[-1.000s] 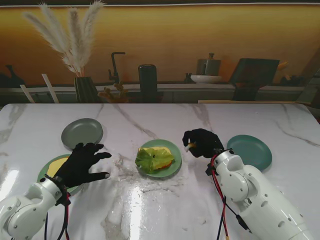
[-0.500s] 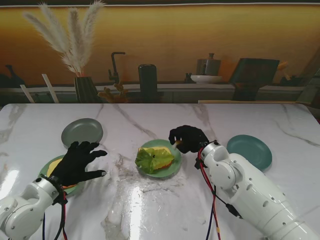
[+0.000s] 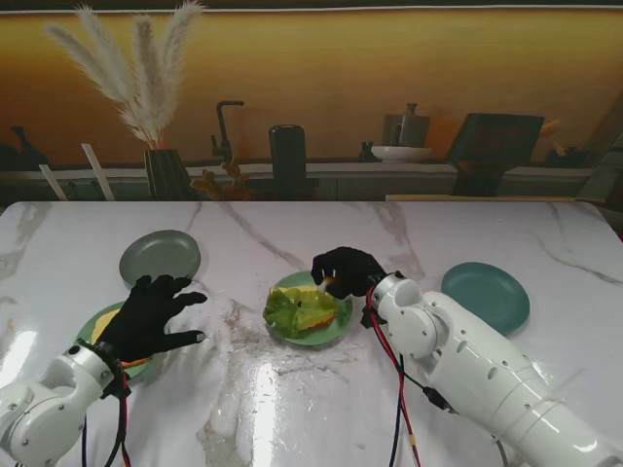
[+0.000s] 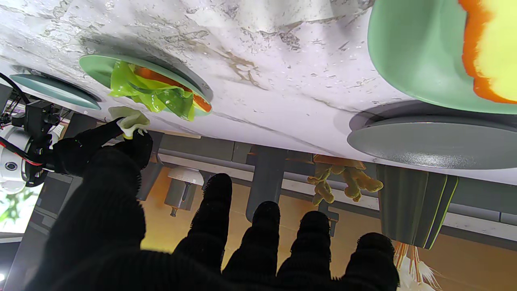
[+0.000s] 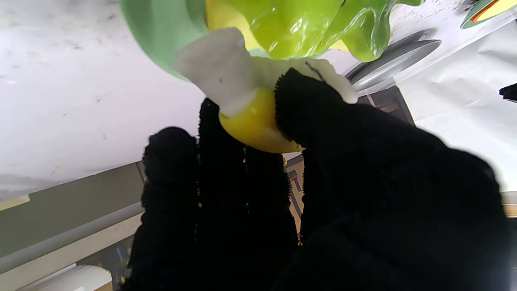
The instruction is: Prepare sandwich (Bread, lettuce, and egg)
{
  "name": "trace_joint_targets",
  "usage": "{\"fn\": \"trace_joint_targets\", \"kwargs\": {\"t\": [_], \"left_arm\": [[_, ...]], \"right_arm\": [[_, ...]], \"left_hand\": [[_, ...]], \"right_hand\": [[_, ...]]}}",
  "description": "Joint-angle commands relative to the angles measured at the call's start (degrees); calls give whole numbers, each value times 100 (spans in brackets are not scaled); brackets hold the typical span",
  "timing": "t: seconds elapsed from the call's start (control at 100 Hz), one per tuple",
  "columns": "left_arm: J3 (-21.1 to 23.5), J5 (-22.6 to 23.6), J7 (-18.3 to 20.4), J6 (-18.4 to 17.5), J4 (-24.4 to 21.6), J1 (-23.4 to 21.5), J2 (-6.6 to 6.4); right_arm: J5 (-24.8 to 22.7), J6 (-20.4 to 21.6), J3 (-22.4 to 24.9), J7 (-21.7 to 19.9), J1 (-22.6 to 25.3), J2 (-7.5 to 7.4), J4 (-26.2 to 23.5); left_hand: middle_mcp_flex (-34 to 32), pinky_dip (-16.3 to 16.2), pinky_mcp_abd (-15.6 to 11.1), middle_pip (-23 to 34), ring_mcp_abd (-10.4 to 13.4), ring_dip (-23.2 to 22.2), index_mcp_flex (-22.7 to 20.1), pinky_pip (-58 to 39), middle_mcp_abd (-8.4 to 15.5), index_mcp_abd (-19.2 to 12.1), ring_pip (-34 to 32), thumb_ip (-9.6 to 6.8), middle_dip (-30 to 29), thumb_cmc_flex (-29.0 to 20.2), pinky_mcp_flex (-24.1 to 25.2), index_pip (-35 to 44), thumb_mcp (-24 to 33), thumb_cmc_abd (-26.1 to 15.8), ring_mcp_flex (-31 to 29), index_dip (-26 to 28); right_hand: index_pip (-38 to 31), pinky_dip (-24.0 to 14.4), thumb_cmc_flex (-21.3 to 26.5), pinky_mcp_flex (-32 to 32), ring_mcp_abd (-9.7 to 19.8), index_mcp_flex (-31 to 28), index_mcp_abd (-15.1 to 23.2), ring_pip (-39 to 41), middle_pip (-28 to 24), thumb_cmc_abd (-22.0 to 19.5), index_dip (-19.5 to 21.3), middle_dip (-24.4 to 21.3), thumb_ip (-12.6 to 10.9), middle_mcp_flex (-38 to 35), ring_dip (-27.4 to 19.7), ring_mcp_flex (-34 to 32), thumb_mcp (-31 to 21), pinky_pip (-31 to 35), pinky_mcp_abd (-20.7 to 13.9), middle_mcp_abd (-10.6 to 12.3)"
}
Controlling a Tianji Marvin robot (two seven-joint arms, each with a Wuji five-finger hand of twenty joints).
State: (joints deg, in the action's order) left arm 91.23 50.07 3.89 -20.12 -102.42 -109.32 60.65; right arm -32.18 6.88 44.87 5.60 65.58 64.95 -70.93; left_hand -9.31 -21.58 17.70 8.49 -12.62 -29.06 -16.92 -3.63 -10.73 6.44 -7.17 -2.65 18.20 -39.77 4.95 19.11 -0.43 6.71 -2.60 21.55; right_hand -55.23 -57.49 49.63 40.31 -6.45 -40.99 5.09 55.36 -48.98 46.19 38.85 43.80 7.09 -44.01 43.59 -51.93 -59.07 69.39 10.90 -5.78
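- The right hand [image 3: 347, 271] was closed on the fried egg [image 5: 246, 101], white and yolk pinched between thumb and fingers [image 5: 319, 109] in the right wrist view
- That hand hovered over the far right edge of the middle light-green plate [image 3: 341, 326], which sat on the marble table [image 3: 292, 409]
- On that plate lay a slice of bread [image 3: 313, 295] with a lettuce leaf [image 3: 292, 311] draped over it, the leaf hanging past the plate's left rim
- In the right wrist view the egg sat just beside the lettuce [image 5: 299, 24]; whether they touched I could not tell
- From the left wrist view the egg [image 4: 129, 119] showed as a pale flap in the right hand's fingertips [image 4: 121, 133], close to the lettuce [image 4: 153, 91] and the plate [image 4: 97, 66]
- The left hand [image 3: 156, 316] was open, fingers spread and holding nothing, hovering over a second light-green plate [image 3: 92, 331] at the left
- That plate carried another slice of bread [image 3: 105, 319], yellow with an orange crust, seen large in the left wrist view [image 4: 492, 44]
- A grey plate [image 3: 161, 258] stood farther from me than the left hand, with nothing visible on it
- A teal plate [image 3: 487, 292] lay to the right of the right arm, well apart from the middle plate
- At the back edge stood a vase with pampas grass [image 3: 146, 88]
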Motion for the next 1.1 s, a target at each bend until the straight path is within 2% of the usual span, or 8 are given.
{"fn": "trace_joint_targets", "kwargs": {"t": [0.0, 0.27, 0.53, 0.74, 0.9, 1.04, 1.09], "left_arm": [[12, -15, 23, 76, -6, -26, 15], [25, -38, 50, 88, -9, -45, 14], [39, -39, 58, 92, -8, -57, 13], [37, -61, 92, 95, -5, -51, 10], [30, -61, 144, 91, 6, -30, 0], [26, -103, 196, 110, 6, -23, -4], [24, -87, 191, 90, 11, -17, -5]], "right_arm": [[21, 60, -100, 8, -79, 204, 62], [232, 123, -459, 118, -340, 351, 344], [298, 185, -661, 149, -440, 414, 485], [308, 106, -601, 183, -375, 415, 384], [274, 67, -596, 48, -333, 363, 285], [272, 123, -594, 10, -312, 343, 273], [263, 130, -590, -37, -307, 326, 252]], "left_hand": [[14, -42, 53, 43, 131, -6, -28, 50, -11, -50, -41, 13, -19, -73, 24, -2, 10, -61, 61, 37], [10, -27, 53, 54, 124, -9, -32, 58, -17, -40, -40, 13, -22, -81, 22, -5, 11, -56, 57, 37], [8, -15, 48, 58, 129, -9, -42, 64, -19, -39, -35, 11, -27, -99, 19, -2, 17, -62, 60, 38], [7, -3, 39, 63, 134, -8, -43, 69, -15, -48, -30, 12, -28, -100, 19, -1, 13, -62, 63, 39], [-10, 7, 36, 86, 132, -14, -99, 74, -18, -14, -42, 8, -21, -130, 15, 21, 27, -80, 47, 46], [-14, 16, 25, 102, 141, -15, -110, 78, -19, -14, -49, 9, -25, -153, 14, 22, 25, -92, 47, 45], [-15, 21, 23, 106, 139, -17, -104, 81, -19, -16, -54, 10, -28, -154, 13, 19, 21, -92, 44, 43]], "right_hand": [[-190, 15, 335, -31, 355, 48, 187, 30, -238, -113, 21, -15, -297, 156, -85, 11, -295, -25, -193, 221], [-213, 43, 352, -88, 358, 96, 171, 2, -250, -123, 3, -47, -293, 193, -98, 49, -262, -11, -197, 238], [-169, 70, 313, -206, 337, 258, 72, -40, -235, -166, -51, -75, -295, 311, -114, 142, -210, -2, -192, 210], [-148, 94, 248, -261, 314, 397, -37, -36, -236, -258, -126, -113, -318, 367, -133, 175, -54, 58, -167, 132], [8, -22, -128, -692, 302, 707, -151, -127, -65, -540, -295, -176, -619, 630, -102, 488, 448, 274, -31, 129], [163, -43, -322, -966, 368, 815, -185, -297, 17, -645, -320, -196, -711, 804, -115, 701, 732, 269, 25, 155], [473, -72, -455, -1092, 430, 828, -250, -405, 55, -756, -307, -234, -792, 914, -85, 797, 905, 261, 65, 179]]}}
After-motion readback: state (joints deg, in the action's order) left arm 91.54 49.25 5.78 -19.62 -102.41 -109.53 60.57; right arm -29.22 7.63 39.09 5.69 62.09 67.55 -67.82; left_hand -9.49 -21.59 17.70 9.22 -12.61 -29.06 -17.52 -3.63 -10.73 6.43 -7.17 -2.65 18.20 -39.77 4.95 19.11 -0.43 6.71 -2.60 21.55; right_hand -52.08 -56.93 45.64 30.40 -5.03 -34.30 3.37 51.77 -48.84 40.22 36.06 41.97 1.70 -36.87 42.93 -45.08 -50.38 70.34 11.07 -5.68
